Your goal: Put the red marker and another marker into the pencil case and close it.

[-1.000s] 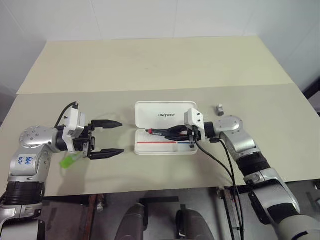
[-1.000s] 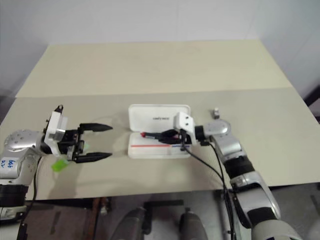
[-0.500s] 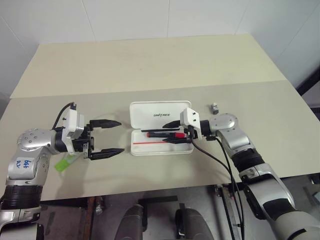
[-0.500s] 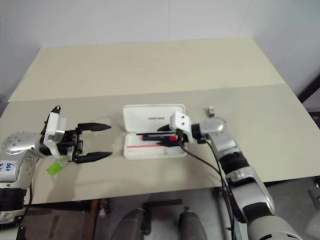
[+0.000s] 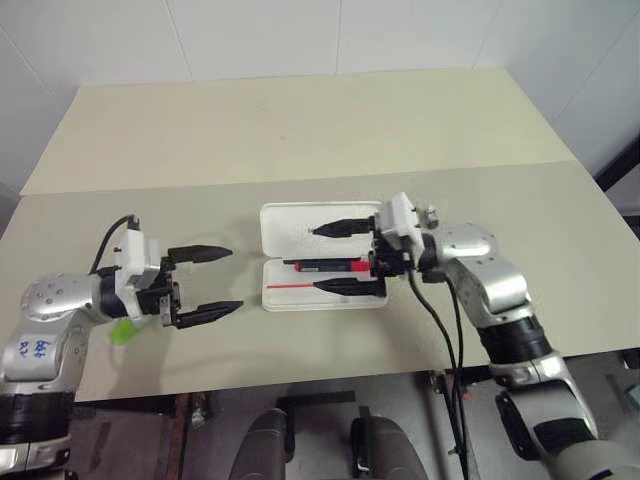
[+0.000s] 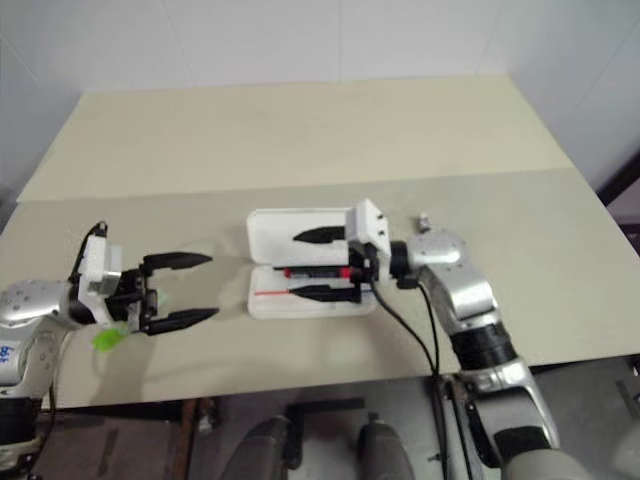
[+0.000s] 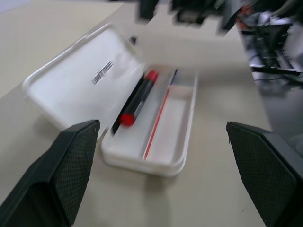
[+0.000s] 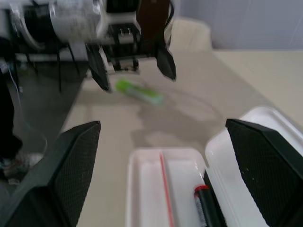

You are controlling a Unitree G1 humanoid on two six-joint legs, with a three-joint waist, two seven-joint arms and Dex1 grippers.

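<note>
Two grippers, both empty, jaws spread wide.

Right gripper (image 5: 338, 258): fingers level, pointing toward the robot's left, held above the open pencil case; one finger over the lid, the other over the front edge of the tray. Nothing between the jaws.

Left gripper (image 5: 218, 281): fingers level, pointing toward the case, well apart from it over bare table. Nothing between the jaws.

Pencil case (image 5: 285, 298): white, rounded corners, lying open at the table's middle, lid laid back flat away from the robot, dark lettering on the lid's inner face. Tray nearer the robot, with a thin red-and-blue stripe running its length.

Contents, two items: red marker (image 7: 138, 99), black barrel with red cap and small red end, lying lengthwise in the tray along the hinge side, with a thin black pen or marker between it and the lid. The rest of the tray is bare.

Another marker (image 8: 140, 91): pale lime-green, lying flat on the table outside the case, beneath and behind the left gripper, near the table's left front.

Small grey object (image 5: 431, 213): on the table just beyond the right wrist; too small to tell what it is.

Table (image 5: 300, 130): pale beige, with a seam running across it behind the case.
</note>
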